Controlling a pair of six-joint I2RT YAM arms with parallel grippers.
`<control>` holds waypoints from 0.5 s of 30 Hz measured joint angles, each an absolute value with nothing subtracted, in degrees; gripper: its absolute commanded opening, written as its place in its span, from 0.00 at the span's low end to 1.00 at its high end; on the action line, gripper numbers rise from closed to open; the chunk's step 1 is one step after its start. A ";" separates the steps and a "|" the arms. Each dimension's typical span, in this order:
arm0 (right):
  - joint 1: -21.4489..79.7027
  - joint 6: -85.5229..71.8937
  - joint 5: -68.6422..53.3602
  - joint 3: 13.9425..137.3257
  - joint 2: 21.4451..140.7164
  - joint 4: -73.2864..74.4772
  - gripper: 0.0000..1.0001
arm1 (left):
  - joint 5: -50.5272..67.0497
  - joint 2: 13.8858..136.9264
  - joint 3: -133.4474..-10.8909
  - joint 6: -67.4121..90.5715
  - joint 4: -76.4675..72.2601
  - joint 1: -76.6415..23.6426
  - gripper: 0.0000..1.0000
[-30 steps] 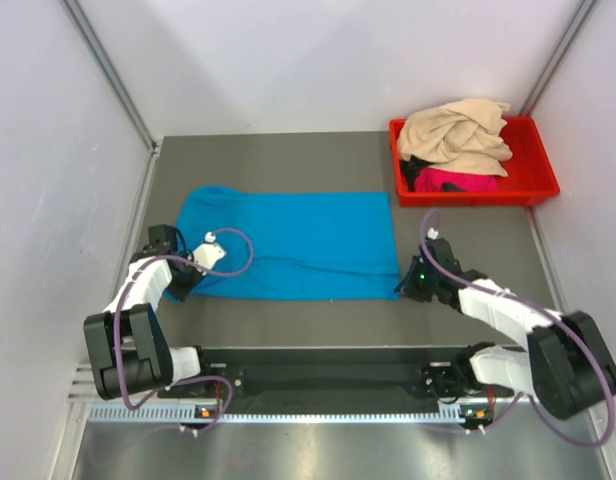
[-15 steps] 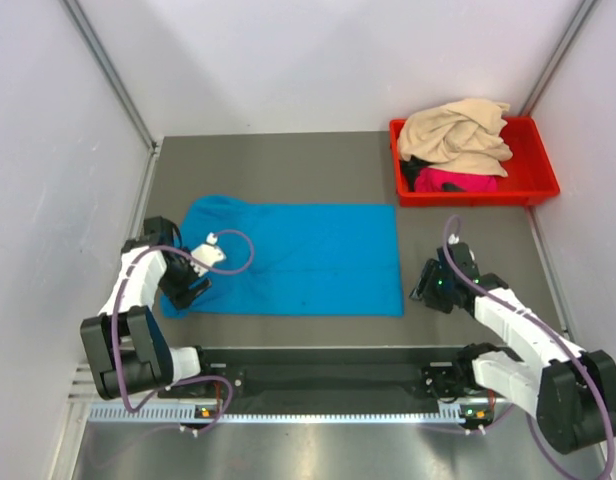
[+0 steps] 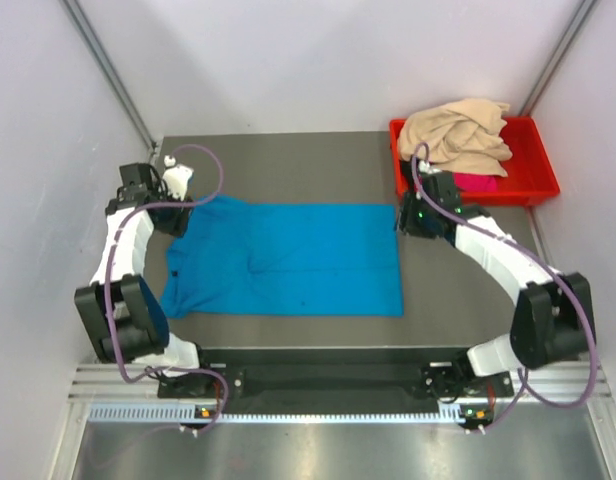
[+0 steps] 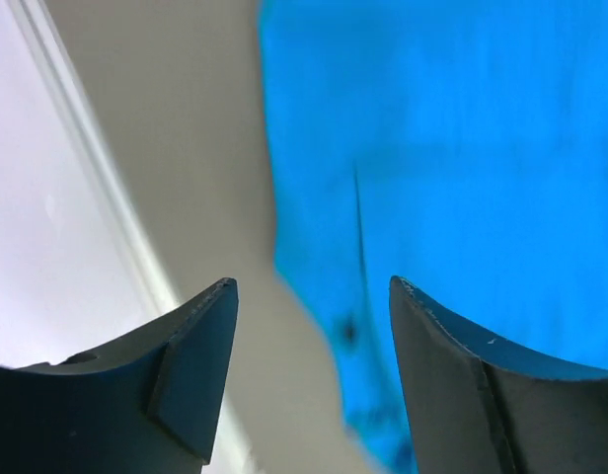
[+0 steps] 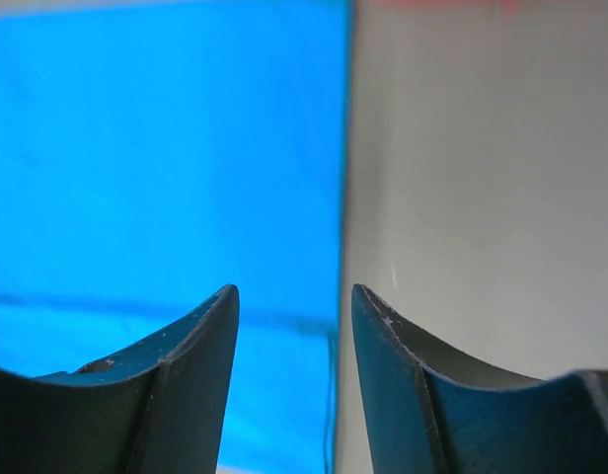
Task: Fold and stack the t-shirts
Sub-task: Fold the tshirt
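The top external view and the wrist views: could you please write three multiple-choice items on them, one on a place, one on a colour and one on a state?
1. Where on the table does the red bin sit?
A. Near left corner
B. Far right corner
C. Centre

2. What colour is the t-shirt spread flat on the table?
A. Turquoise-blue
B. Beige
C. Magenta

3. How do the left jaws and the right jaws stand?
A. Both open, with nothing between them
B. Both shut on the flat t-shirt
C. Left shut, right open

Key:
1 B, since the bin lies at the table's far edge on the right arm's side.
2 A, since the flat cloth is bright blue across its whole surface.
3 A, since each wrist view shows a clear gap between the fingers, with the cloth lying below it.
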State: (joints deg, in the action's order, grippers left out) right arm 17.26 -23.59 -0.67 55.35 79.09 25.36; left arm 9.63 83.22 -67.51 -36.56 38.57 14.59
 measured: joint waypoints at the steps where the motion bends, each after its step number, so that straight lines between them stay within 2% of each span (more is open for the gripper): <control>1: 17.26 -22.09 -0.56 58.83 82.00 25.34 0.50 | 10.63 85.65 -69.12 -33.08 36.32 14.59 0.68; 5: 17.26 -17.06 1.91 74.37 94.54 24.51 0.51 | 14.20 97.36 -77.36 -21.93 27.59 14.39 0.77; 7: 17.23 -15.42 2.94 80.84 100.31 24.27 0.51 | 15.42 103.11 -81.95 -17.80 25.28 14.04 0.78; 11: 17.23 -11.51 3.62 91.70 111.85 24.95 0.51 | 16.97 113.34 -90.78 -13.39 22.31 13.17 0.78; 15: 17.34 -8.23 2.09 99.68 121.38 27.86 0.52 | 19.31 120.27 -95.92 -13.45 21.61 12.19 0.73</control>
